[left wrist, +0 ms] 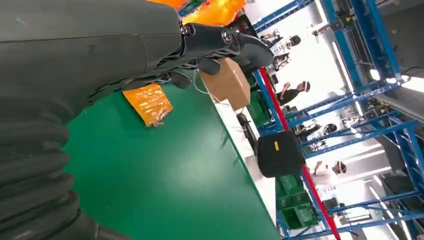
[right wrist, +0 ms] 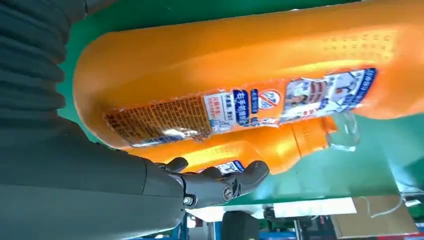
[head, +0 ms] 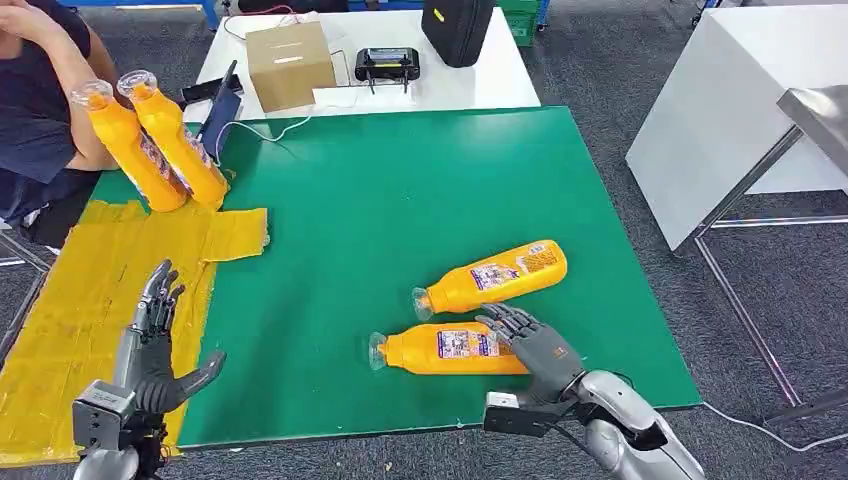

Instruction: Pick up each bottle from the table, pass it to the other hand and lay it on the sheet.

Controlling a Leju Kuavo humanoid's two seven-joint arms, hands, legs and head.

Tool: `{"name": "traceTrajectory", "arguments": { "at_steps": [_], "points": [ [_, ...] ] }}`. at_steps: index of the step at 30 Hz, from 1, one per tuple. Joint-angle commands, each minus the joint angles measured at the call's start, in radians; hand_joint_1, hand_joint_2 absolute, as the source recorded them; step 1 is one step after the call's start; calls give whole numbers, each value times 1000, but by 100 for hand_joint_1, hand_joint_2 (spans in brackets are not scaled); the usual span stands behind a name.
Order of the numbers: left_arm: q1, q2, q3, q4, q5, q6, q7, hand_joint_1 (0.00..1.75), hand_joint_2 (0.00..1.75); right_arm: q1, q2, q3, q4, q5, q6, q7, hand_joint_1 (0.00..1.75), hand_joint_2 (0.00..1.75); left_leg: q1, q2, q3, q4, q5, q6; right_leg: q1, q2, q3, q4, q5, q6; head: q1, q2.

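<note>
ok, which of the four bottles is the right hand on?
The near bottle of the two lying on the green mat; the right hand rests on its base end. The other one lies just beyond, untouched.

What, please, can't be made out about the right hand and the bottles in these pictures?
- Head view: the right hand covers the near bottle's base, so whether it grips is unclear.
- Right wrist view: the near bottle hides most of the far one.
- Head view: label print is too small to read.
</note>
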Motion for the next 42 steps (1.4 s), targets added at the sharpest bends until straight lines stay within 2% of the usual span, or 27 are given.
{"name": "traceTrajectory", "arguments": {
  "at_steps": [1, 16, 23, 27, 28, 29, 30, 34, 40, 42],
  "points": [
    [-8, -14, 27, 21, 1, -3, 5, 0, 175, -3, 24, -8, -17, -6, 11, -7, 0, 175, 2, -2, 2, 0, -1, -2, 1, 6, 2, 0, -1, -2, 0, 0],
    [-6, -15, 38, 22, 0, -4, 5, 0, 175, -19, 33, 9, 2, 10, 15, -2, 0, 175, 2, -2, 1, 0, -1, -1, 1, 5, 2, -1, -1, -2, 0, 0],
    [-16, -17, 47, 32, 0, -12, 5, 0, 175, -114, 15, 93, 149, 85, 40, 62, 0, 175, 2, 0, 1, -1, -1, -1, 1, 6, 1, -1, 0, -1, 0, 0],
    [-34, -15, 38, 53, 0, -17, 4, 0, 175, -185, -24, 167, 247, 86, 101, 80, 0, 175, 1, -2, 1, -1, 0, -1, 1, 4, 1, -1, 0, -1, 0, 0],
    [-41, -13, 34, 62, 0, -18, 4, 0, 175, -202, -33, 184, 270, 78, 117, 76, 59, 175, 2, -3, 2, 0, -1, -1, 1, 6, 3, -2, 0, -2, 0, 0],
    [-49, -11, 30, 73, 0, -18, 4, 0, 175, -220, -41, 204, 294, 64, 133, 69, 161, 175, 1, -2, 1, -1, 0, -1, 1, 5, 2, -1, 0, -1, 0, 0],
    [-52, -10, 29, 78, 0, -18, 4, 0, 175, -225, -45, 210, 304, 63, 136, 68, 175, 175, 2, -4, 3, -1, 0, -1, 1, 6, 3, -2, 0, -2, 0, 0],
    [-53, -9, 29, 84, 1, -17, 4, 0, 175, -236, -56, 236, 318, 49, 147, 66, 173, 175, 3, -6, 4, -1, 0, -1, 2, 4, 6, -3, -1, -2, 1, 0],
    [-66, -7, 25, 93, 9, -18, 3, 0, 175, -268, -92, 291, 319, 10, 179, 83, 171, 175, 1, -3, 4, -1, 0, -1, 0, 2, 4, -1, 0, -1, 0, 0],
    [-73, -6, 22, 99, 12, -18, 4, 0, 175, -278, -105, 311, 320, -4, 190, 85, 175, 175, 2, -8, 5, -1, 1, -1, 1, 3, 5, -2, 0, -2, 0, 0]
  ]
}}
